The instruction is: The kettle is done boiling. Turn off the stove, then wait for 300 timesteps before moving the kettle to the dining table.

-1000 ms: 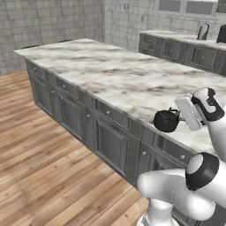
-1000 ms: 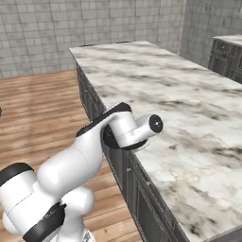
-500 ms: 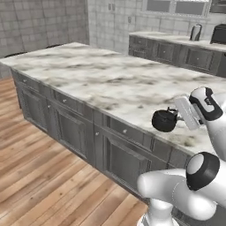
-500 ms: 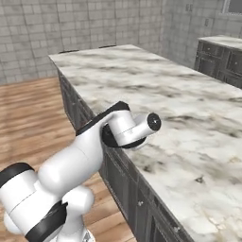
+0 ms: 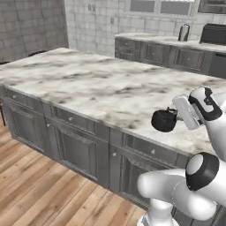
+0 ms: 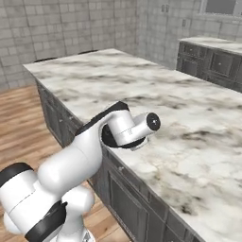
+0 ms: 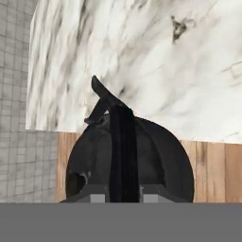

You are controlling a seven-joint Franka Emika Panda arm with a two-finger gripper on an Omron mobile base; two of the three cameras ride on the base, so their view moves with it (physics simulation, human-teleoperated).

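The hand (image 5: 176,115) was clamped on the thin handle of the black kettle (image 5: 163,120). The kettle hung in the air just off the near edge of the dining table (image 5: 92,86), a long marble surface. In the left base view it sat at about 3 o'clock. In the hand view the kettle (image 7: 130,160) was at 6 o'clock, with its handle between the fingers (image 7: 98,196) and marble and wood floor (image 7: 215,170) beyond it.

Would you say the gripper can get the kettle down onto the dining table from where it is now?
Probably yes: the gripper holds the kettle by its handle just off the dining table, near its front edge, with bare marble beside it.
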